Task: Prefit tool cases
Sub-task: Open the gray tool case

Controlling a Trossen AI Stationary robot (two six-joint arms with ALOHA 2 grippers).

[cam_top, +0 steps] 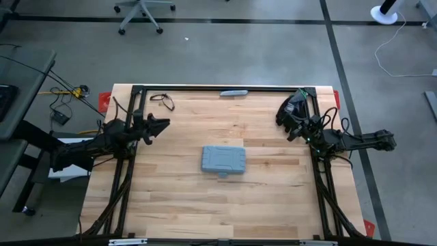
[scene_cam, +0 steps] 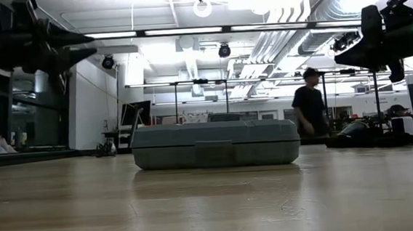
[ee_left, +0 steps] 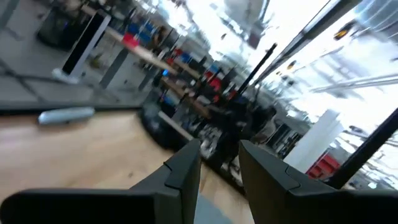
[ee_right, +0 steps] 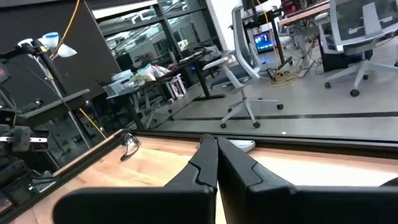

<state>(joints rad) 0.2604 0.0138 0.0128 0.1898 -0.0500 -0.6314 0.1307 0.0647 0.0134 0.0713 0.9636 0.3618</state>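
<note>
Overhead, table centre taken as the dial, 12 o'clock at the far edge.

Tool case: grey-blue, lid down, lying flat just about on the dial centre, long side running 9 to 3. Its small handle tab points toward 6. From table height the case sits flat on the wood, seam closed along its front. Neither arm touches it.

Left gripper: at about 10 o'clock, well apart from the case, raised above the table, pointing inward toward 3. Left wrist view shows its two fingers standing apart with a clear gap and nothing between them: partly open, empty.

Right gripper: at about 2 o'clock, near the far right corner, also off the surface. Right wrist view shows the fingers pressed together along their length: closed, holding nothing.

Other items on the table:
- eyeglasses at about 11 o'clock, near the far edge, beyond the left gripper.
- a slim grey elongated object at 12 o'clock, lying on the wood just inside the far edge rail; what it is I cannot tell.

Obstructions: bare wood lies between each gripper and the case.

Beyond the table: an office chair on the floor past the far edge, and a person standing in the room behind the case, seen from the low view.
</note>
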